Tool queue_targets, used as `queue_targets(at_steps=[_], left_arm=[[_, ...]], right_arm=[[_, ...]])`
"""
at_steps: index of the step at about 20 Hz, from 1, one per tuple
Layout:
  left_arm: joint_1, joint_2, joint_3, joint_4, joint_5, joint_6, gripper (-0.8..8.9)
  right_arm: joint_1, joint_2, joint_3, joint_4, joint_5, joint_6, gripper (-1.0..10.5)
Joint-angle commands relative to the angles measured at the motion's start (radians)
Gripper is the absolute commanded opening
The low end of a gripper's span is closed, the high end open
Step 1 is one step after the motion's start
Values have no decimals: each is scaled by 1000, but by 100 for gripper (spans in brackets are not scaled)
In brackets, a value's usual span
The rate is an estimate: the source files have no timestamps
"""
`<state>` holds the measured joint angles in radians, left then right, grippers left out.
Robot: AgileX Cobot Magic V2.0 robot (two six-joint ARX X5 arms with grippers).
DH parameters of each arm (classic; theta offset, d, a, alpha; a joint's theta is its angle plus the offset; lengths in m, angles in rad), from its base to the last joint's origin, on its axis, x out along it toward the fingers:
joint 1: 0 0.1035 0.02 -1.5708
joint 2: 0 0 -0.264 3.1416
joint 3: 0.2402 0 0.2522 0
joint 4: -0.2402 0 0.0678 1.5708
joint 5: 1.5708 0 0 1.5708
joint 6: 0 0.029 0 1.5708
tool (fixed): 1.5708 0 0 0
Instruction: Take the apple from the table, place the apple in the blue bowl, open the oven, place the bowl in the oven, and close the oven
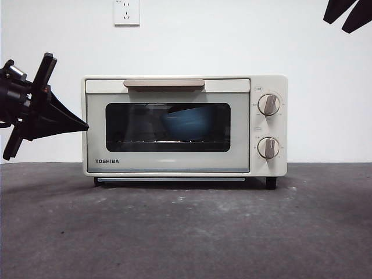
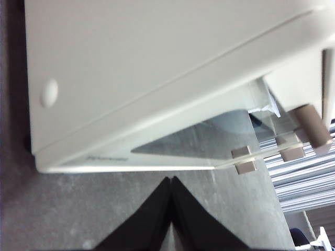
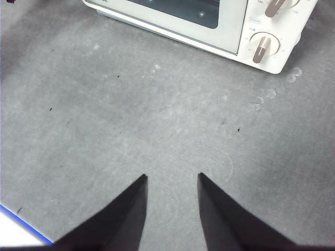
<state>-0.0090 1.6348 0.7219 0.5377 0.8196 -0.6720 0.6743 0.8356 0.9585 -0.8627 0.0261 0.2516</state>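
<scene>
The cream TOSHIBA oven [image 1: 168, 164] stands at the back of the dark grey table [image 1: 186, 232] with its glass door closed. Through the glass the blue bowl [image 1: 187, 123] shows on the rack inside. The apple is hidden from view. My left gripper [image 1: 81, 124] hangs shut and holding nothing beside the oven's left side, its tip close to the front corner of the oven [image 2: 157, 78]; its own view shows the left gripper [image 2: 171, 180] pointing at the door's lower edge. My right gripper [image 3: 171, 177] is open and holding nothing over the bare table [image 3: 157, 104], in front of the oven [image 3: 230, 26].
The beige bar handle [image 1: 164, 83] runs along the door's top, with two grey knobs [image 1: 268, 104] on the right panel. A wall socket [image 1: 127, 11] sits above. The right arm shows as black tips [image 1: 347, 14] at the top corner. A white sheet with a blue edge [image 3: 15, 238] lies nearby.
</scene>
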Motion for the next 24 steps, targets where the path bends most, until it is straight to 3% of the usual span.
queue_targets(at_steps=[1,8,15,21,24], left_arm=[[-20,-23,19,-42,12,32,7],[-94,-178,19,-292,-52,224,7],[-209,-432,19,-647,-306,452,7],[-292,-652,19,-807,-480,497,7],[-327,-766,19,-870,-539,498,7]], right_arm=[[10,6,9,11,2,8,153],[11,3,-39,102,-8,-1,153],[11,-18,-213,381,-74,-1,153],[11,-28,-337,696,-108,3,152],[11,-28,-357,766,-104,4,152]])
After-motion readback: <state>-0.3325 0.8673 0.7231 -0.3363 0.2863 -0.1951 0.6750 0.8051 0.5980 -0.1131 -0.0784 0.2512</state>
